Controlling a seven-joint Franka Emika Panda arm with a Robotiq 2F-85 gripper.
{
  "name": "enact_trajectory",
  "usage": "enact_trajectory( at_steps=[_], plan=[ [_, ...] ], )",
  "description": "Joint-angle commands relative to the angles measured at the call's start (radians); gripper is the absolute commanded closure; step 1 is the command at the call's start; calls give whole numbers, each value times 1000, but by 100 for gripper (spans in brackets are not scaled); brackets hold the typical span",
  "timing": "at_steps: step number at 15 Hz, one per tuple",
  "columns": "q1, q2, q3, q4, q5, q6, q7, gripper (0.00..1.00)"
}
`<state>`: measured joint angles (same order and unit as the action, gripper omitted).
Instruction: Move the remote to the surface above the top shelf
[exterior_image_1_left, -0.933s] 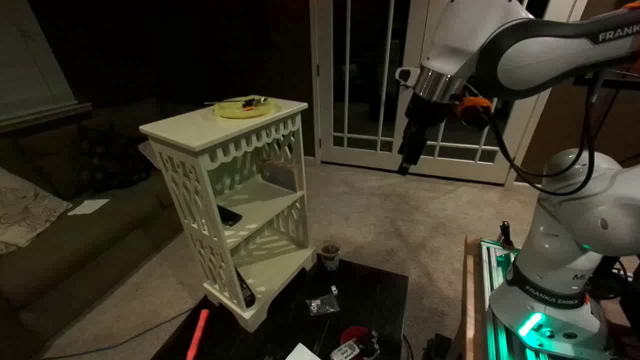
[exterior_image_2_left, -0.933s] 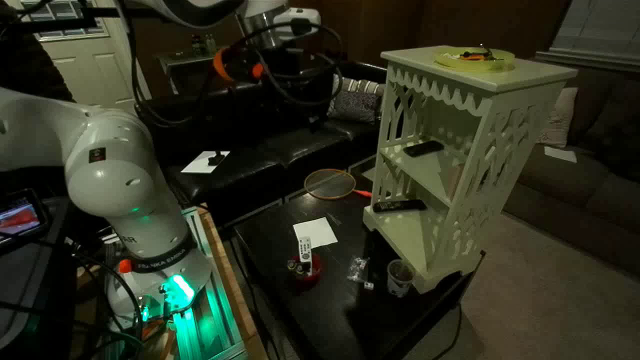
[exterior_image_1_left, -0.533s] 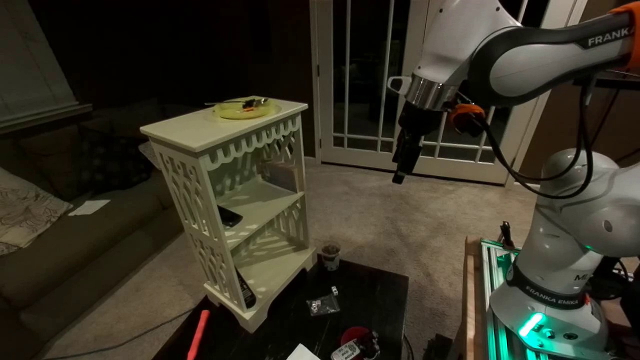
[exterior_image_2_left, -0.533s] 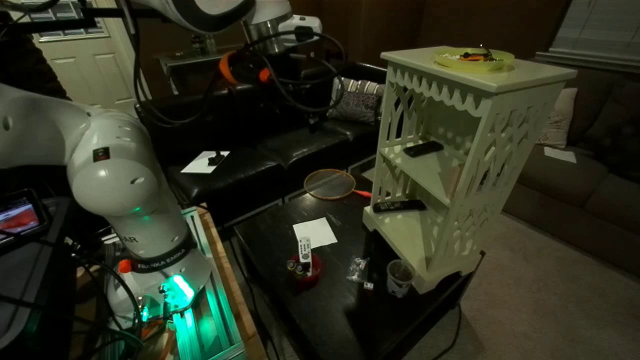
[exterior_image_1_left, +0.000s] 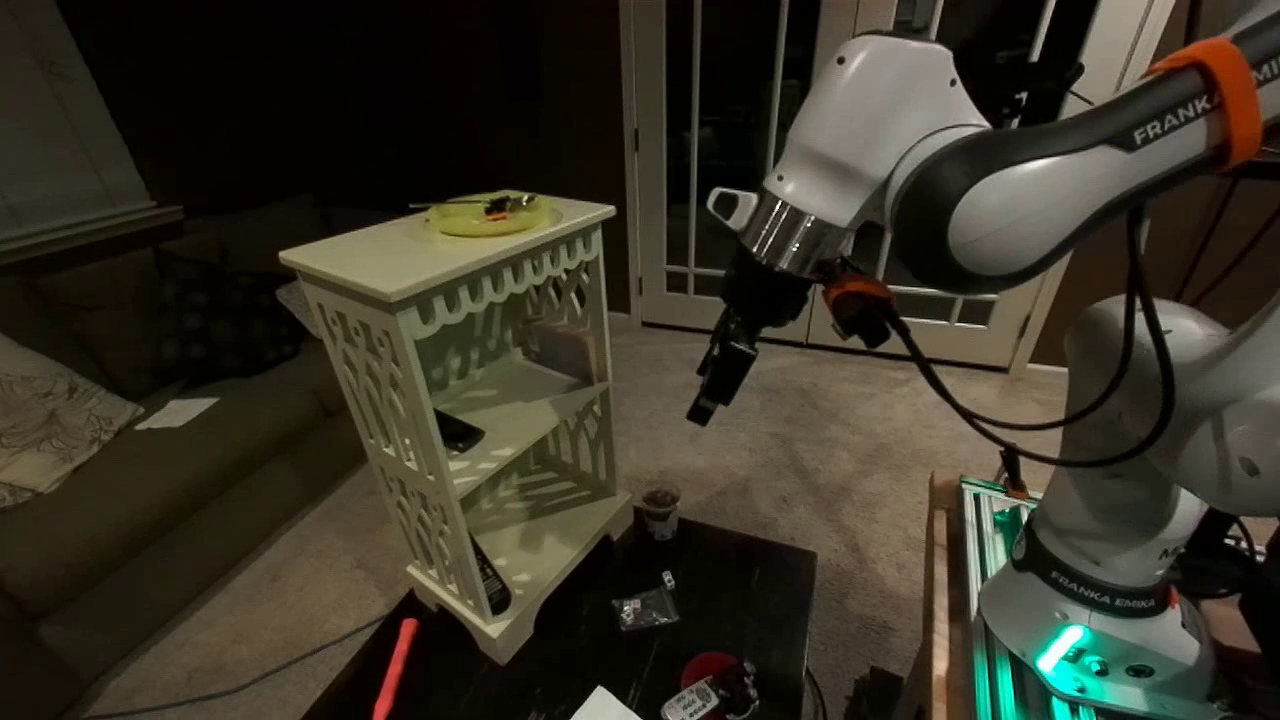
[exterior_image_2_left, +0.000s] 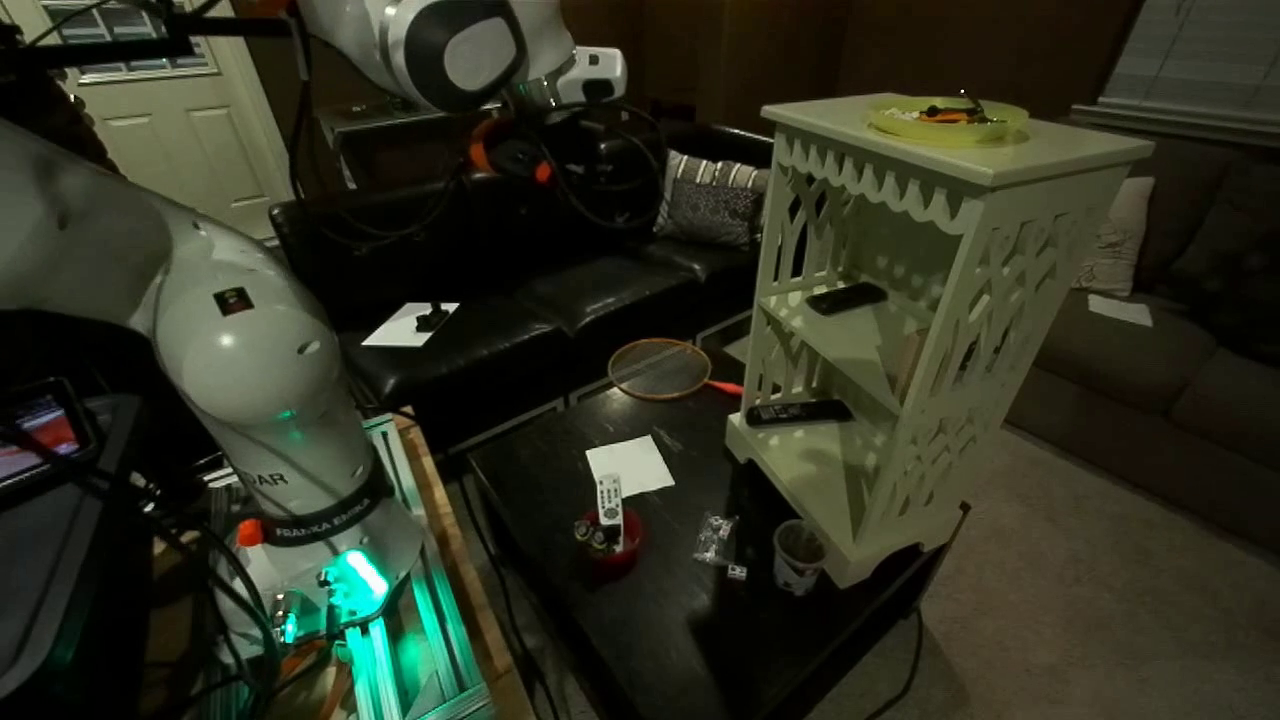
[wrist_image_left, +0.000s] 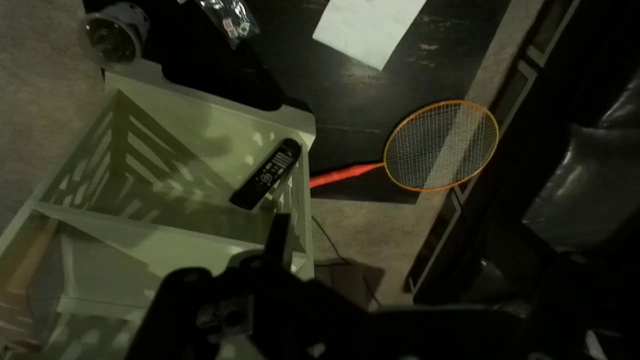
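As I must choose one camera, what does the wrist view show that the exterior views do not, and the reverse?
Only the wrist view: clear button marks on the lower shelf's black remote.
Only both exterior views: the yellow tray on the top board, the white remote.
Shared, at least partly: black remote, cup, plastic bag, racket.

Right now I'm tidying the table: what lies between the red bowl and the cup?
A clear plastic bag and a small white cube, shown in both exterior views.

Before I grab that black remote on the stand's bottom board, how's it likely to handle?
The black remote is probably stiff, given its straight, oblong body. Being flat, it would likely slide along the bottom board, not roll.
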<state>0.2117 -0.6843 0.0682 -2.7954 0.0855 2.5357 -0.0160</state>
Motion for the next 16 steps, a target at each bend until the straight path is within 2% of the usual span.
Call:
enact_trajectory(
  at_steps=[1, 2, 3, 4, 8, 10, 11, 13, 15, 16],
  plan=[
    [-65, 157, 138, 1, -33, 247, 165, 0],
    [-97, 177, 174, 8, -70, 205, 198, 0],
    [-35, 115, 109, 3, -25, 174, 130, 0],
    [-44, 141, 126, 6, -31, 178, 144, 0],
    [-43, 141, 113, 19, -29, 177, 138, 0],
    [-94, 261, 190, 55, -31, 285, 278, 0],
    [-117, 335, 219, 72, -28, 386, 340, 0],
    [-217, 423, 308, 105, -77, 541, 447, 0],
    [-389, 515, 425, 120, -182, 718, 535, 0],
    [-461, 498, 429, 101, -272, 766, 550, 0]
  ],
)
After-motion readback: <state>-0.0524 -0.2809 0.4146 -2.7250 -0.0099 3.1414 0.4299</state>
